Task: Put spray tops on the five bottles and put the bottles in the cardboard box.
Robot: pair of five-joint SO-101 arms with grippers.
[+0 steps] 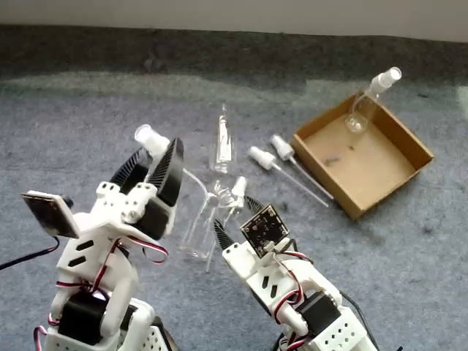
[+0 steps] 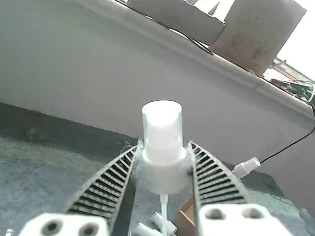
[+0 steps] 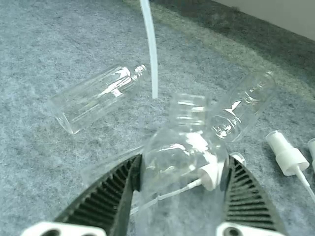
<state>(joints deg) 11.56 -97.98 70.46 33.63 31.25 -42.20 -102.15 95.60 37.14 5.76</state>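
Gripping a white spray top (image 2: 161,129) by its collar, the left hand (image 2: 163,147) is pinching it tight between both fingers, with the tube (image 3: 149,49) dangling near the held bottle's neck. The right hand (image 3: 184,160) is clamping a clear bottle (image 3: 183,147), neck up, its base hiding behind the fingers. A second bottle (image 3: 96,98) and a third bottle (image 3: 244,104) are lying on the grey worktop (image 1: 88,110) beyond. The cardboard box (image 1: 409,146) is sitting off to one side, with a capped bottle (image 1: 363,106) leaning in its far corner. Loose spray tops (image 1: 263,156) are lying between box and hands. Overlapping clear walls are blurring the outlines there.
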